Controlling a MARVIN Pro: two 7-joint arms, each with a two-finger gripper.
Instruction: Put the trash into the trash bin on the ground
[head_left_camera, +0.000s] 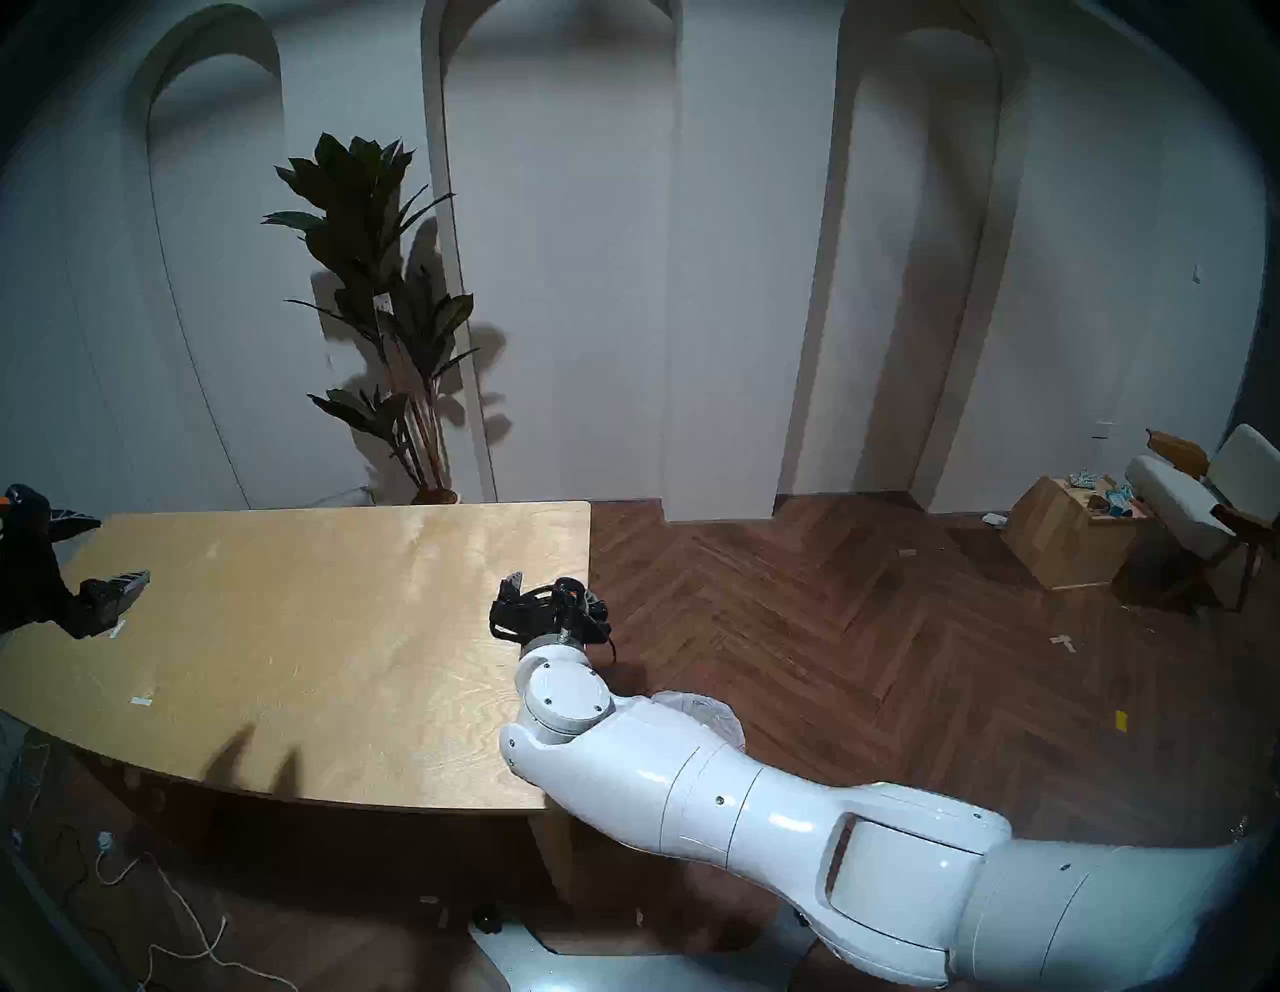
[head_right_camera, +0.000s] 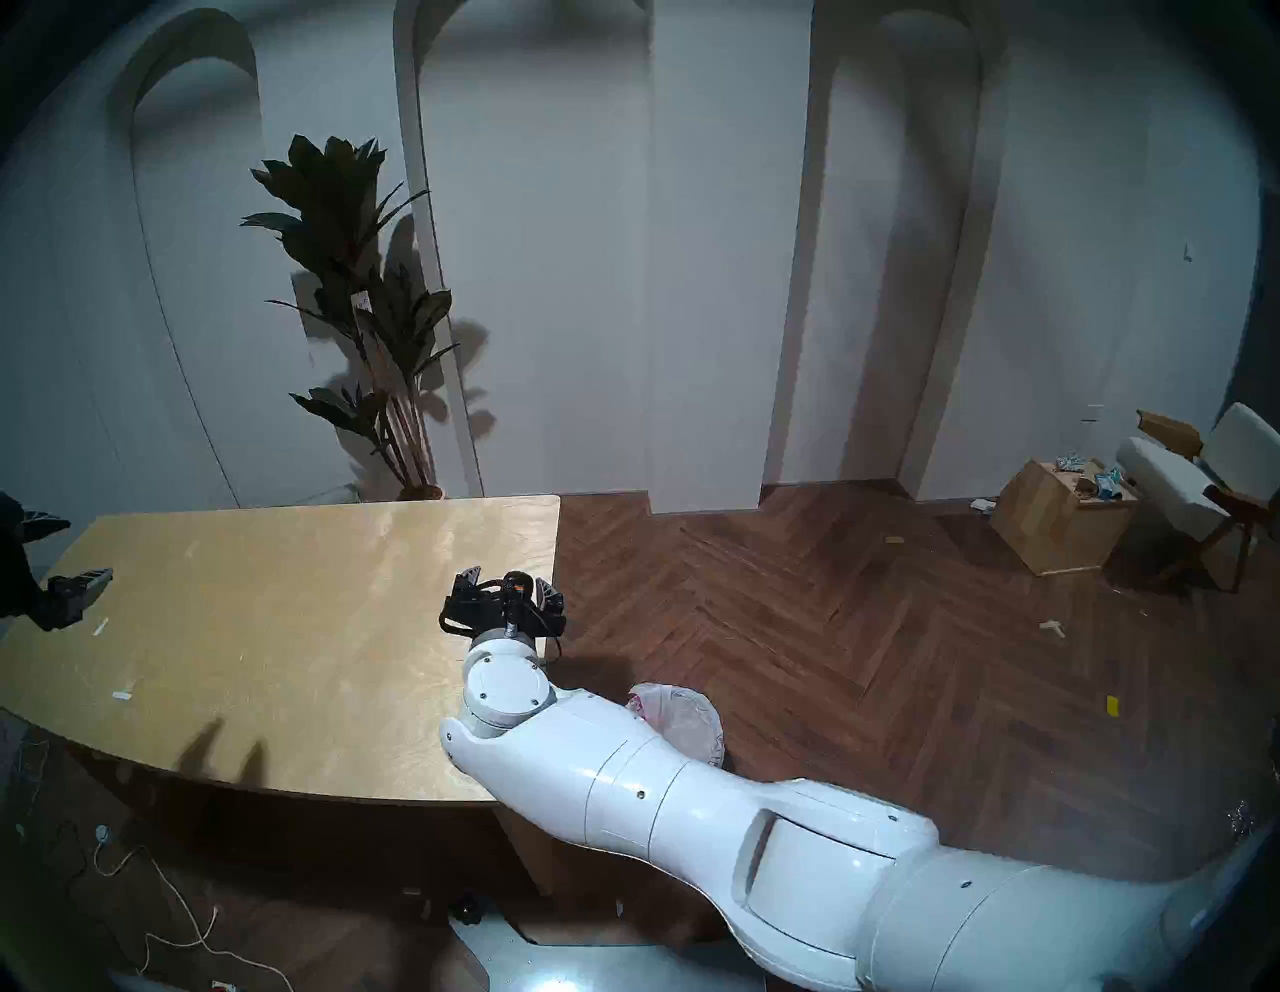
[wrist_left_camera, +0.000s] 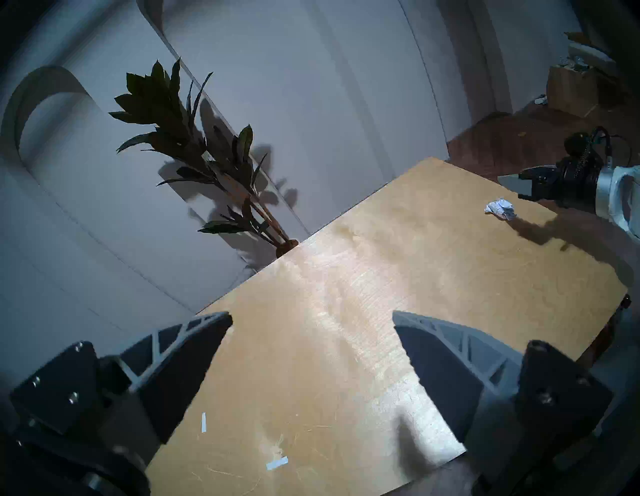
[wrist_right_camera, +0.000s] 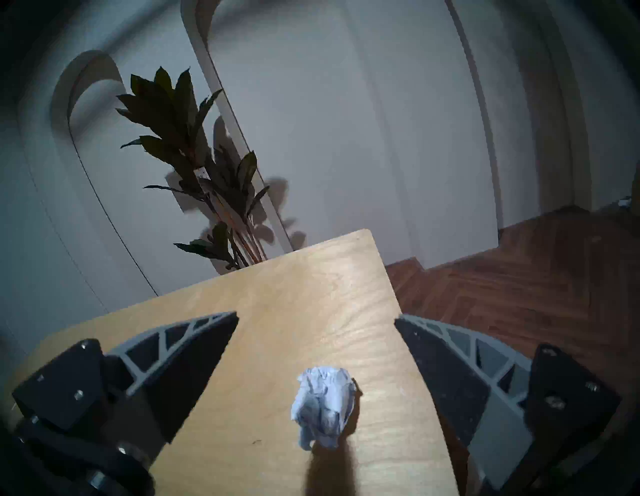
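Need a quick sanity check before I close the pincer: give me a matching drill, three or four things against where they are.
Things:
1. crumpled white paper ball
2. round bin with white plastic liner
3. dark-leaved potted plant
4. open wooden box of clutter

Places:
A. far right floor, by the chair
B. behind the table's far edge
C. tabletop, before the open right pincer
D. floor beside the table

Pairs: 1-C, 2-D, 3-B, 4-A
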